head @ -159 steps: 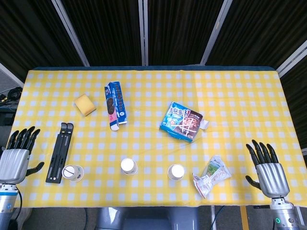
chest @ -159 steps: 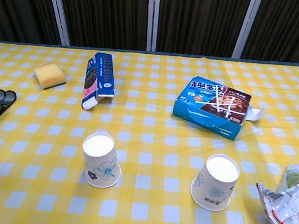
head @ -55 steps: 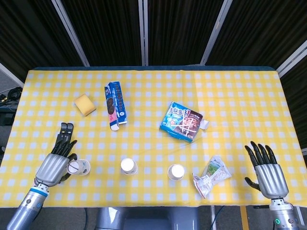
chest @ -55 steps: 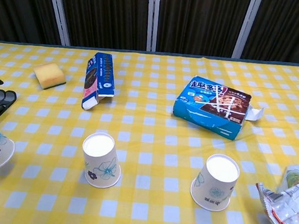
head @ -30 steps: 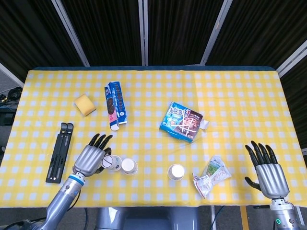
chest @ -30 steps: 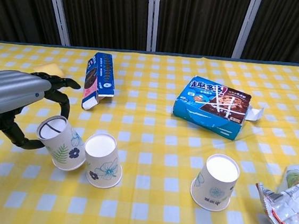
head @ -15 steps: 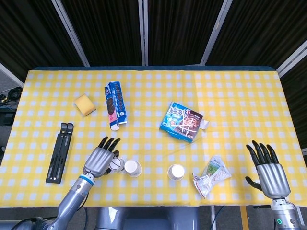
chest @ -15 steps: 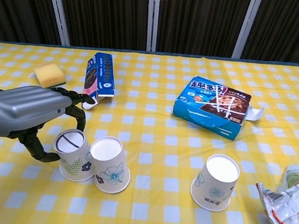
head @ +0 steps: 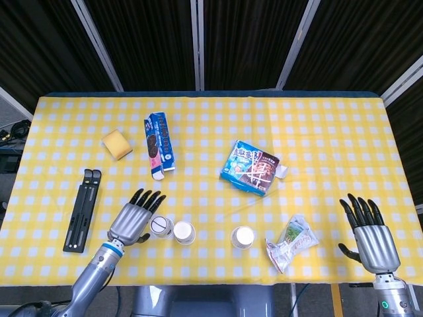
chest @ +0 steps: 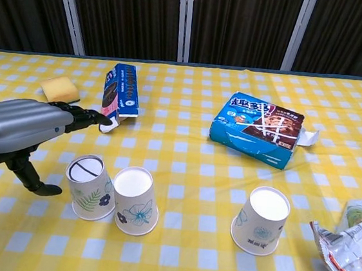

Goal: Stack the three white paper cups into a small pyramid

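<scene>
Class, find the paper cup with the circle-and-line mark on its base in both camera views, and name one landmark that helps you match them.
Head view: marked cup, lower left, beside the left robot hand.
Chest view: marked cup, lower left, against a second cup.
Shared landmark: the blue cookie box behind it.

Matt paper cups (chest: 134, 209), checked cloth tablecloth (chest: 187, 142)

bright even overhead light, soft short shadows, sharp focus, dark backdrop
</scene>
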You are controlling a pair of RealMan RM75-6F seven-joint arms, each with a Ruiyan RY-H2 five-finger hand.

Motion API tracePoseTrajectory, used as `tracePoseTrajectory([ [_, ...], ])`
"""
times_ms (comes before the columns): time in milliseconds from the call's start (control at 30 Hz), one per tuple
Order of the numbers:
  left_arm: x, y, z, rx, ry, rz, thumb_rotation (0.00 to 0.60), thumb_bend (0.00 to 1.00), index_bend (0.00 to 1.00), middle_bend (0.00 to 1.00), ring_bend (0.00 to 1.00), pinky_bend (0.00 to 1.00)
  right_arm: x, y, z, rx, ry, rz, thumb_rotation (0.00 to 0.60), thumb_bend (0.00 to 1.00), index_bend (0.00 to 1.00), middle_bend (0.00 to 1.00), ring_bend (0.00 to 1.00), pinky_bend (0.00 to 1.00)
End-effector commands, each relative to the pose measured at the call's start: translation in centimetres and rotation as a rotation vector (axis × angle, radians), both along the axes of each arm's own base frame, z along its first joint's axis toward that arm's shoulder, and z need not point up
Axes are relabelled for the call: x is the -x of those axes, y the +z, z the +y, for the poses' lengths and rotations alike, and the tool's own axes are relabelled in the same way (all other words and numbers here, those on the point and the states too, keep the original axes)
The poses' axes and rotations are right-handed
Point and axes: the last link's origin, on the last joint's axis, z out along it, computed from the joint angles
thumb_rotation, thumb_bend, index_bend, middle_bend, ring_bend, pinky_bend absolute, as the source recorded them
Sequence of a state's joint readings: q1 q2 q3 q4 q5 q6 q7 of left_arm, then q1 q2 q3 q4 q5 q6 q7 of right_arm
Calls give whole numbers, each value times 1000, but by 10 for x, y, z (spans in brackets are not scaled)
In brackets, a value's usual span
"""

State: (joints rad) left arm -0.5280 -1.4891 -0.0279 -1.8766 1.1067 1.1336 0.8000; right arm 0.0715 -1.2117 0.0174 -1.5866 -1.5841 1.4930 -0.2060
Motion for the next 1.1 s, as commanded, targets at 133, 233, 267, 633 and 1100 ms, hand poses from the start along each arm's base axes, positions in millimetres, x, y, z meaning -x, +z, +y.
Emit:
tracePoseTrajectory([
  [133, 14, 21, -6, -42, 13, -16, 600, 225, 0, 0, 0, 0, 0, -1, 0, -4, 2, 3, 600, 34, 20, 0, 0, 0],
  [233, 33, 42, -14, -94, 34, -4, 600, 224, 0, 0, 0, 0, 0, -2, 0, -4, 1, 5, 600, 34, 20, 0, 0, 0],
  [267, 40, 48, -17, -107, 41, -2, 600, 224, 0, 0, 0, 0, 0, -2, 0, -4, 1, 6, 600, 34, 20, 0, 0, 0],
  [633, 96, 109, -54, -272, 37, -36, 600, 225, 0, 0, 0, 0, -18, -13, -7, -36, 37, -35, 600, 34, 21, 0, 0, 0],
  [1100, 97, 115, -58, -283, 19, -46, 600, 225, 0, 0, 0, 0, -119, -90, -79, -379, 294, -243, 600, 92, 119, 0, 0, 0],
])
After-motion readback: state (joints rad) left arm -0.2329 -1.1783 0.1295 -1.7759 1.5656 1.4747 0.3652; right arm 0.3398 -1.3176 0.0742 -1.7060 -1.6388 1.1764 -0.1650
